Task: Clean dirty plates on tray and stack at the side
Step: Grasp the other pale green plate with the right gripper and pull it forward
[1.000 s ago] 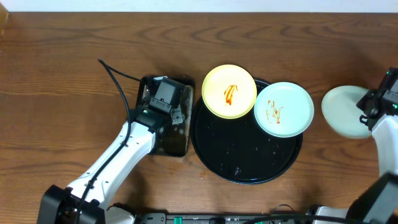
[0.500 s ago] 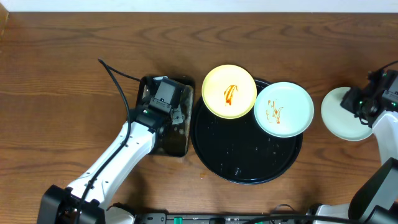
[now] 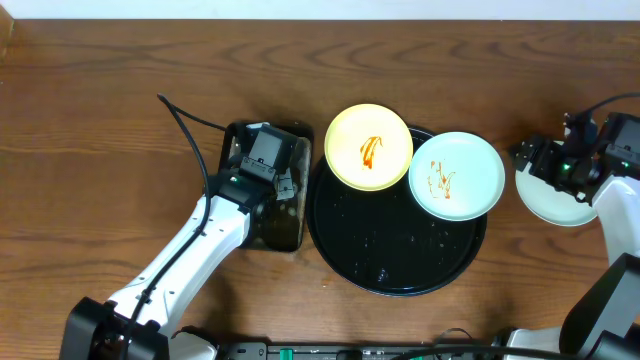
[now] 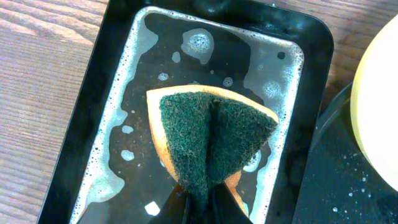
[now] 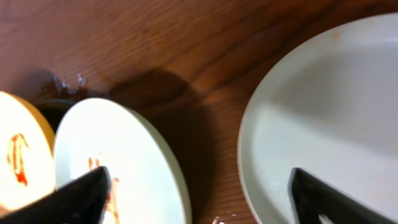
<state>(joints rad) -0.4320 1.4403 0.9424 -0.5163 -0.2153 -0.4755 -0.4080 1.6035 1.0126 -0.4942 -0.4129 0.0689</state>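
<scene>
**Left clamped on sponge, right open beside the side plate**

My left gripper [image 4: 199, 210] is pinching the sponge [image 4: 211, 140] folded in half, green scrub side facing out and orange showing at the edges. It is hanging over the pan [image 4: 93, 93], which is holding soapy water [image 4: 134, 118] with foam along the walls. The pan is sitting on the table [image 3: 100, 120] just left of the tray [image 3: 395, 265].

My right gripper [image 3: 528, 160] is hovering over the left edge of the side plate [image 3: 555, 205]. In the right wrist view its fingers [image 5: 81, 199] are standing wide apart with nothing between them. I can't tell whether they're touching that plate.

- The yellow plate [image 3: 368, 147] is resting on the tray's upper left, overhanging the rim, with a streak of sauce [image 3: 369, 152] in the middle.
- The mint plate [image 3: 456, 175] is sitting on the tray's upper right, also overhanging the rim, smeared with sauce.
- The two are lying just beside each other.
- The side plate is lying flat on the table right of the tray, apart from it, and is looking clean.
</scene>
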